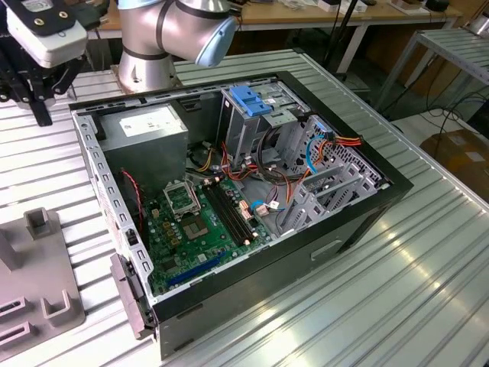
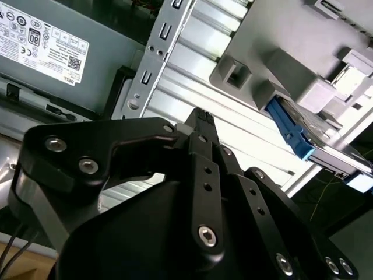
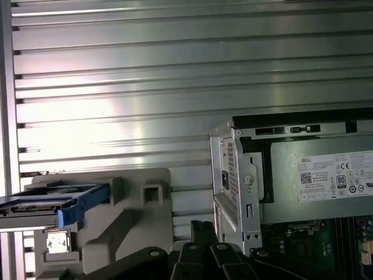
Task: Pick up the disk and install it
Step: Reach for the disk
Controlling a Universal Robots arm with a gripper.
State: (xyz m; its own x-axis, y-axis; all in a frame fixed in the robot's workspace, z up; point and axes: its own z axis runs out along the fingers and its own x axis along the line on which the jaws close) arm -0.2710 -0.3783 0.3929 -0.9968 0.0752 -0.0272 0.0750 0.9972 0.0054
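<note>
The disk (image 2: 294,133), a dark flat drive edged by a blue bracket, lies in a slot of the grey holder (image 2: 274,58) on the ribbed metal table. It is also in the first wrist view, the disk (image 3: 55,203) resting on the holder (image 3: 131,219). My gripper (image 2: 199,116) hangs above the table between the holder and the open computer case (image 1: 252,191), apart from the disk. Its black fingers (image 3: 201,228) are pressed together with nothing between them. In the exterior view the gripper (image 1: 42,115) is at the far left, beyond the case's corner.
The case lies open with a grey power supply (image 1: 145,130), a green motherboard (image 1: 199,222), loose cables and a metal drive bay (image 1: 244,130) topped by a blue latch piece (image 1: 252,99). The arm's base (image 1: 149,46) stands behind the case. The holder (image 1: 38,267) sits at the exterior view's left.
</note>
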